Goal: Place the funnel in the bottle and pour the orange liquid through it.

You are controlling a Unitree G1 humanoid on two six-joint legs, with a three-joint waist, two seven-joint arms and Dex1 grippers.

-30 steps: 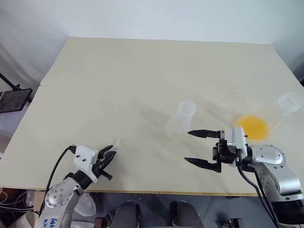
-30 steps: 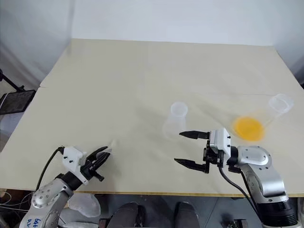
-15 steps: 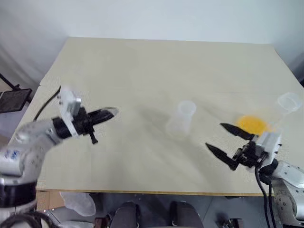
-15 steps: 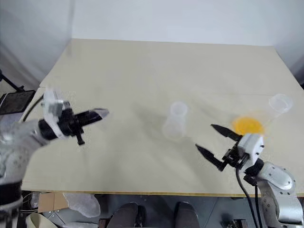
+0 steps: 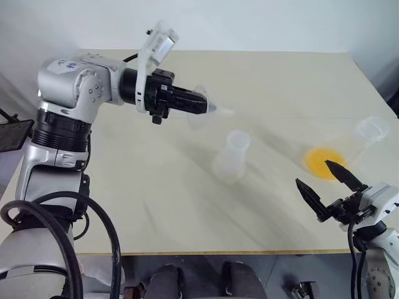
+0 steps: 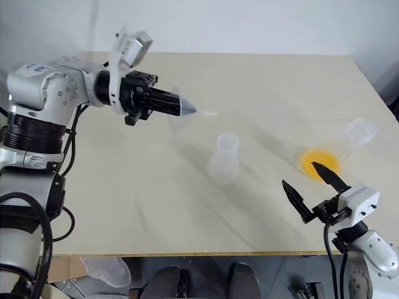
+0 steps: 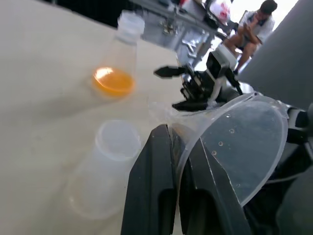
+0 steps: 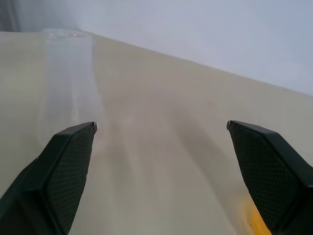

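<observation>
Since a second ago, the left gripper point(image 5: 206, 107) rises from the near left edge of the table point(image 5: 156, 205) to high above its far middle, and the right gripper point(image 5: 324, 182) draws back toward the near right corner.

Going left to right: the left gripper is pressed together on the rim of the funnel point(image 7: 244, 147), whose stem points toward the right, above and to the left of the bottle point(image 5: 232, 157). This bottle stands upright and empty in the middle of the table. Further right, the orange liquid point(image 5: 325, 163) sits in a larger conical flask point(image 5: 365, 140), and just in front of it the right gripper is spread wide and holds nothing.

By judgement, the task is at its first part: the funnel is picked up but not yet in the bottle, and the pouring is all left.

Counted: one funnel, one bottle, one flask with liquid, two grippers.
</observation>
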